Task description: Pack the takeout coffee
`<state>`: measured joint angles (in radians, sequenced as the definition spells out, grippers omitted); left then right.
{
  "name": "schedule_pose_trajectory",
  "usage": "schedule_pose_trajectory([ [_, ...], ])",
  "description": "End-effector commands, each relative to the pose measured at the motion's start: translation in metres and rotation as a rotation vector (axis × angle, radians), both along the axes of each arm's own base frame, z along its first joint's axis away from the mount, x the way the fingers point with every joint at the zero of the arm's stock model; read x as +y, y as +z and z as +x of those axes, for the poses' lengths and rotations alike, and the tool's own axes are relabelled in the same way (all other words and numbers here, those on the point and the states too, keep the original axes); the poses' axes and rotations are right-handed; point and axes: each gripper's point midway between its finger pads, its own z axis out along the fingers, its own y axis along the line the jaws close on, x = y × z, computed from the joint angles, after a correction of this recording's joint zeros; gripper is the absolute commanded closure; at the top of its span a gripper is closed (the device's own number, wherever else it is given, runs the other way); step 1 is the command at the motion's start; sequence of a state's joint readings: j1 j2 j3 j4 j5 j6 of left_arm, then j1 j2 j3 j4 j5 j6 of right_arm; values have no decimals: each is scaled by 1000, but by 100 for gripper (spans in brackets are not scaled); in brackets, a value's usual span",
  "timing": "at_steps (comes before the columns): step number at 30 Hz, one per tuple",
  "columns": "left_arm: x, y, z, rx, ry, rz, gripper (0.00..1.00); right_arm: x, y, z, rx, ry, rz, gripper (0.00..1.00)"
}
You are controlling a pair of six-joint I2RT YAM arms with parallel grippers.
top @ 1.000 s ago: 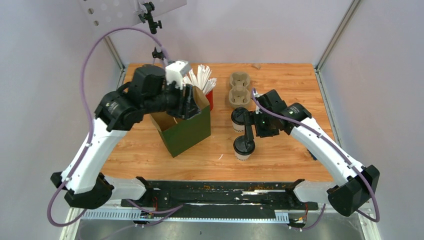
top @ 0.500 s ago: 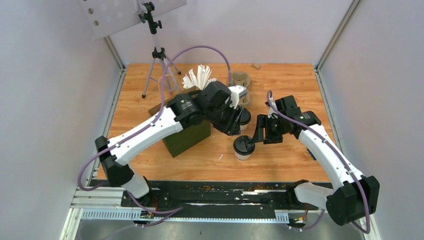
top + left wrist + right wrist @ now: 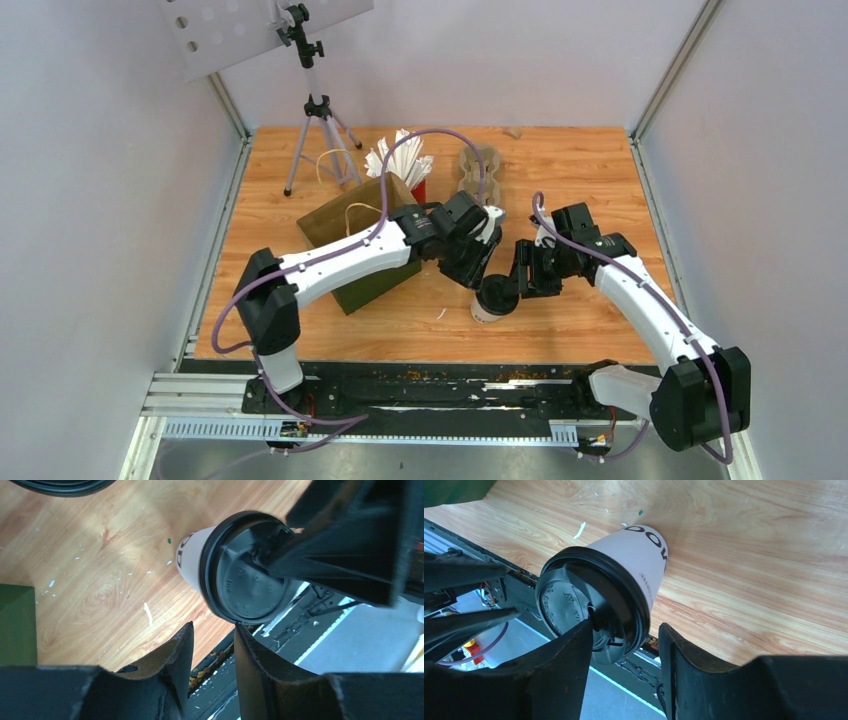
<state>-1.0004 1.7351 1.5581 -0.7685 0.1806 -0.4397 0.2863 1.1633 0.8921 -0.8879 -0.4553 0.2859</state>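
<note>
One upright cup [image 3: 489, 299] is sitting at 7 o'clock, right next to the right tool [image 3: 624, 645], which is half open and closing on its lid. The left tool [image 3: 212, 640] is right by the lid too, narrowly parted.

Clean top view, murkier wrist cams

Top view is bright and even, light seems to come from overhead: just soft, short shadows on the table [image 3: 600, 180] under the arms [image 3: 340, 262], and the walls [image 3: 100, 200] look a bit washed out. Left wrist cam has a glare patch on the wood around 10 o'clock, pale overexposed stuff at 4 o'clock, and the left fingers [image 3: 175, 660] at 6 o'clock are near-black and soft. Right wrist cam: print on the coffee cup [image 3: 639, 560] reads fine, its lid [image 3: 574, 605] has a dull sheen, right fingers [image 3: 564, 680] at 6 o'clock blurry and underexposed.
</note>
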Motion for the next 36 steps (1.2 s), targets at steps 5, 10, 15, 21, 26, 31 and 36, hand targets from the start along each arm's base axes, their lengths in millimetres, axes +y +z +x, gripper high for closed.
schedule_pose_trajectory([
  [5,-6,-34,10,-19,-22,59,58,-3,-13,1,-17,13,9,51],
  [10,-10,-41,8,1,-24,55,58,-2,-11,3,-24,22,18,53],
  [15,-6,-29,11,-5,20,62,59,-4,-4,6,-39,23,10,54],
  [21,2,0,26,2,151,27,59,-5,6,18,-57,5,12,54],
  [26,-11,19,37,18,166,-109,53,-6,5,24,-40,1,10,54],
  [31,-29,17,30,45,96,-198,52,-6,13,25,-43,5,17,52],
  [36,-33,5,29,47,74,-207,51,-12,28,18,-36,-9,-3,37],
])
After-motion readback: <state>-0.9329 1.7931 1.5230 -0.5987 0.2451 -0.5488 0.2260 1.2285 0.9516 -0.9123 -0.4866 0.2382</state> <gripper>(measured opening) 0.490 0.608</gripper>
